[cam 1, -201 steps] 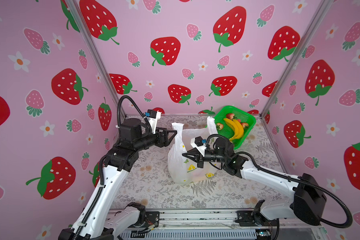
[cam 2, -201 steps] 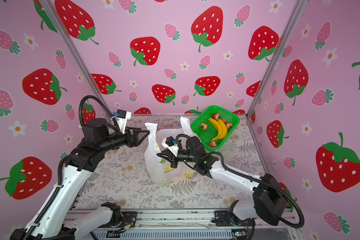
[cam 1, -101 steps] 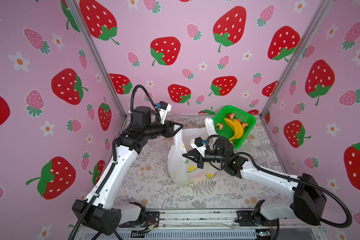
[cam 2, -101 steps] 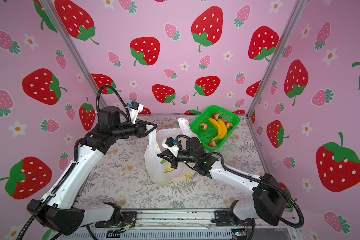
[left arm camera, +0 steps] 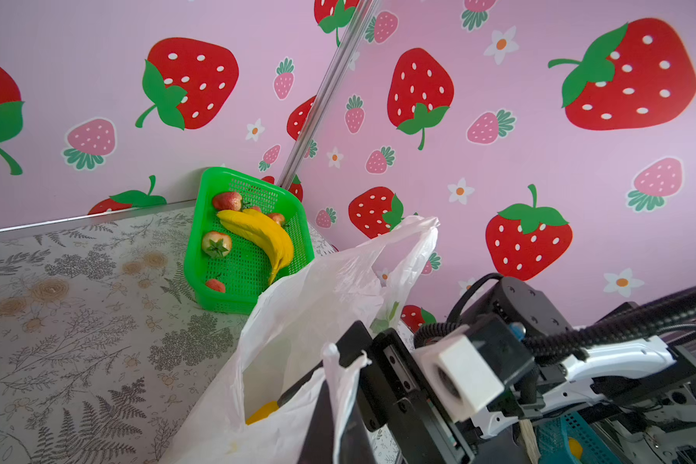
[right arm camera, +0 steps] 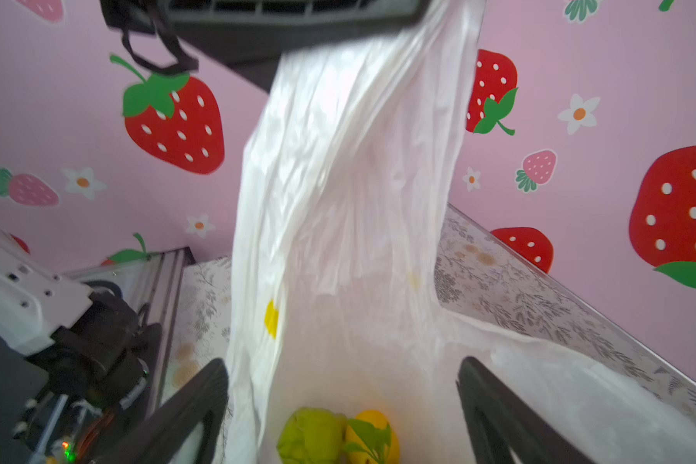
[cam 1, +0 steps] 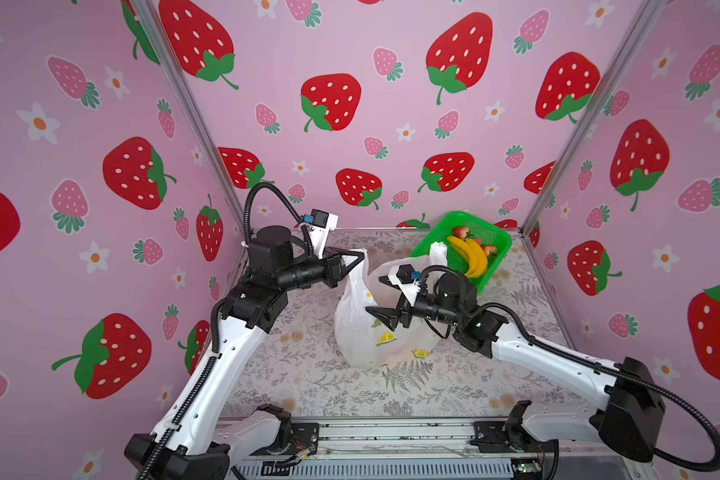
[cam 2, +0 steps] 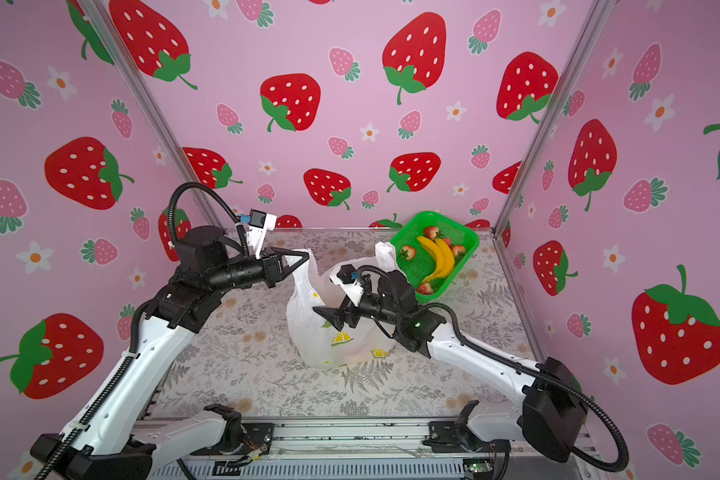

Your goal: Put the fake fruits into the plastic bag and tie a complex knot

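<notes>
- Nearest you, a metal rail [cam 1: 391, 432] carries both arm bases at the front edge of the table [cam 1: 308, 374], which wears a grey cloth printed with ferns and flowers.
- In the middle of that cloth stands the plastic bag [cam 1: 356, 328], white with lemon slices, its mouth open upward.
- Through the open mouth in the right wrist view you see a green fruit [right arm camera: 312, 438] and a yellow fruit [right arm camera: 372, 436] low inside the bag.
- Your right gripper [cam 1: 381, 316] has its jaws spread wide and holds nothing; the bag's wall hangs between the two fingers [right arm camera: 193, 397].
- Your left gripper [cam 1: 356, 259] is pinched closed on the bag's nearer handle [cam 1: 356, 270] and holds it up taut.
- The other handle [cam 1: 438, 253] stands free, leaning toward the basket [cam 1: 495, 245].
- That green basket sits in the far right corner, holding bananas [cam 1: 472, 257] and strawberries [cam 1: 460, 232].
- Pink walls [cam 1: 391, 124] printed with strawberries and flowers close in three sides.
</notes>
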Motion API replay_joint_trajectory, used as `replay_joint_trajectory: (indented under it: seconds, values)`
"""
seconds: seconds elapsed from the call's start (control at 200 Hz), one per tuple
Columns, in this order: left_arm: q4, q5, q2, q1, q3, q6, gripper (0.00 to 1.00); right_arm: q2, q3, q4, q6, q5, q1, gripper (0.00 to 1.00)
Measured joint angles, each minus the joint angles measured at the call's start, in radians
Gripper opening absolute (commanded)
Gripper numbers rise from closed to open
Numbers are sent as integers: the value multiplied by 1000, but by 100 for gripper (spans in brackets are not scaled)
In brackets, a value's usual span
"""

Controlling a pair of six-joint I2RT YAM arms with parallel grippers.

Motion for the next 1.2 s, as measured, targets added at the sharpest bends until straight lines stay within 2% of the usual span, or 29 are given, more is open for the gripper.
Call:
replay_joint_trajectory:
  seconds: [0.205,0.425,0.48,0.56,0.63,0.755,0.821,0.941,1.011,1.076,1.146,1.196]
  values:
    - [5,0,-5,-14,-22,-1,0,28,64,62,-34,-41,1,100]
    - [19,0,-14,-16,-28,-5,0,169,154,113,-46,-92,1,98]
    - [19,-1,-21,-15,-32,-7,0,199,158,129,-39,-105,-4,87]
    - [19,-5,-34,-15,-38,-14,0,228,147,159,-20,-132,-10,63]
    - [21,-14,-44,-15,-40,-25,0,237,117,201,-3,-165,-15,53]
    - [20,-43,-59,-15,-54,-51,0,241,24,313,46,-204,-16,21]
    - [17,-56,-58,-17,-66,-64,0,243,-26,369,69,-214,-16,13]
    - [9,-73,-47,-18,-81,-84,0,244,-72,412,82,-218,-15,11]
    - [13,-73,-41,-18,-81,-96,0,244,-74,414,82,-206,-15,15]
    - [19,-72,-39,-18,-81,-109,0,244,-72,405,85,-188,-15,26]
    - [23,-72,-39,-20,-81,-122,0,244,-69,389,85,-163,-14,44]
    - [29,-72,-39,-21,-81,-132,0,240,-68,379,91,-144,-12,51]
